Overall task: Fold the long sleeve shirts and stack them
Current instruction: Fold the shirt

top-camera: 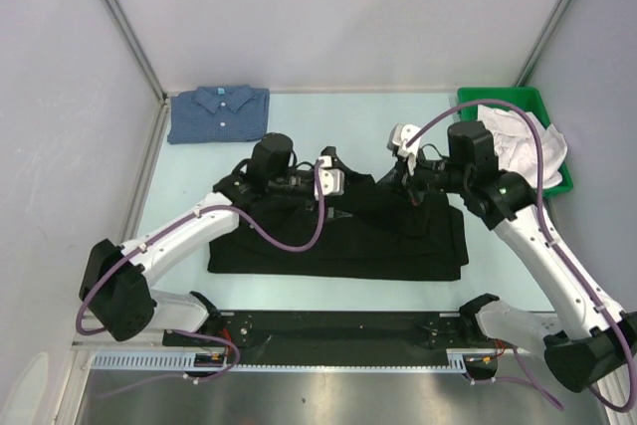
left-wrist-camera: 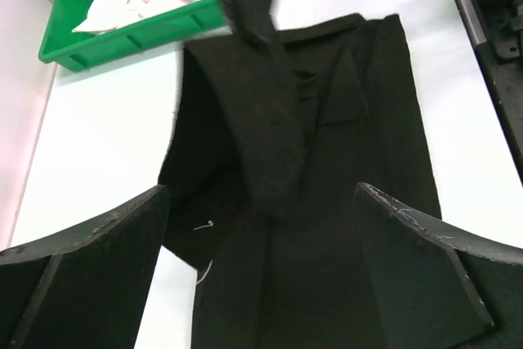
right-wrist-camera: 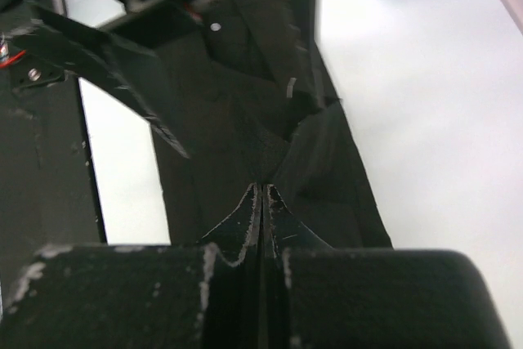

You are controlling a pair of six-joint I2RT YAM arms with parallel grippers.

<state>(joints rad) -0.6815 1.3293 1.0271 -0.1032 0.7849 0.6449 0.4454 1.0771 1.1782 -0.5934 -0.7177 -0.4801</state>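
Step in hand: folding the black shirt [top-camera: 338,246], mid-fold on what looks like a sleeve or side flap.

Right gripper [right-wrist-camera: 261,190]: jaws closed, pinching a ridge of black cloth right at the tips, and the fabric tents up to them.

Left gripper [left-wrist-camera: 261,194]: jaws spread wide with nothing clamped, hovering above the shirt. A lifted black strip hangs just ahead of its tips. The shirt body lies below and beyond.

Blue shirt [top-camera: 219,113] is already folded and well apart from both sets of jaws, far ahead of the right tips. Green bin [top-camera: 498,99] with white cloth [top-camera: 518,141] sits to the right of the right gripper, not involved.

Next, my read: the right gripper carries the pinched flap across the body and lays it flat. The left either pins the fold line or takes a second corner. A single pinch may let the flap twist. Stacking not yet started.
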